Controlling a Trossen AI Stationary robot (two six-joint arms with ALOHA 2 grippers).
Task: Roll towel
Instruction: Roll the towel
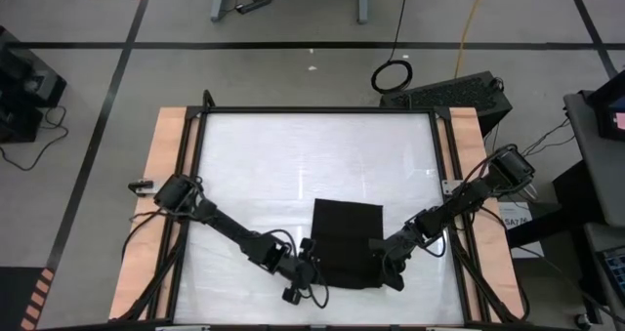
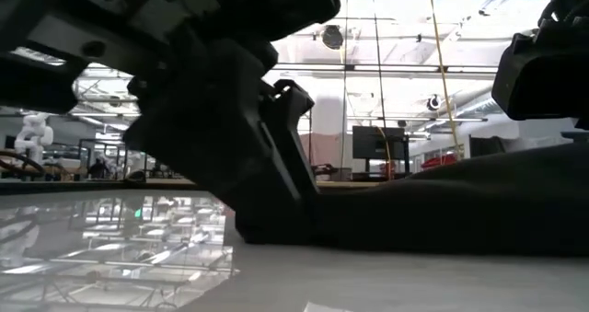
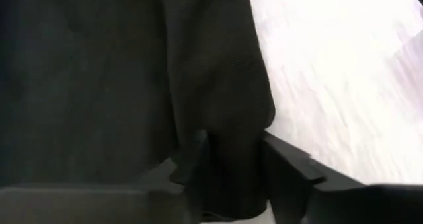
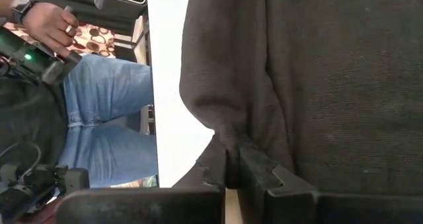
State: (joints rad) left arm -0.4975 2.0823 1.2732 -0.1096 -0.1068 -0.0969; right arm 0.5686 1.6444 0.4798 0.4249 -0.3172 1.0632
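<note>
From overhead I found the towel (image 1: 346,241) lying flat as a dark rectangle on the white table (image 1: 293,165), low of centre, toward six o'clock and a touch right. Both arms had converged on its near edge: the left gripper (image 1: 311,269) sat at the towel's seven o'clock corner, the right gripper (image 1: 389,268) at its five o'clock corner. Through the left wrist camera I saw a fold of black cloth (image 3: 231,138) bunched between the two dark fingers (image 3: 291,171), which stood at a middling gap around it; I judged the pinch to be in progress, not yet firm. The right wrist camera showed that gripper's fingers (image 4: 264,178) drawn tight on a gathered pleat of the towel edge (image 4: 231,128), so I counted that side as gripped. The same camera showed a seated person (image 4: 106,112) beyond the table, one hand (image 4: 46,22) on a device. The low camera gave me little beyond a dark arm mass and the towel's low hump (image 2: 497,197) on the surface. My read: this was the opening step, securing the near edge at both corners, with no roll yet formed. The next move called for the left pinch to seat fully and the right gripper to open at the near edge.
</note>
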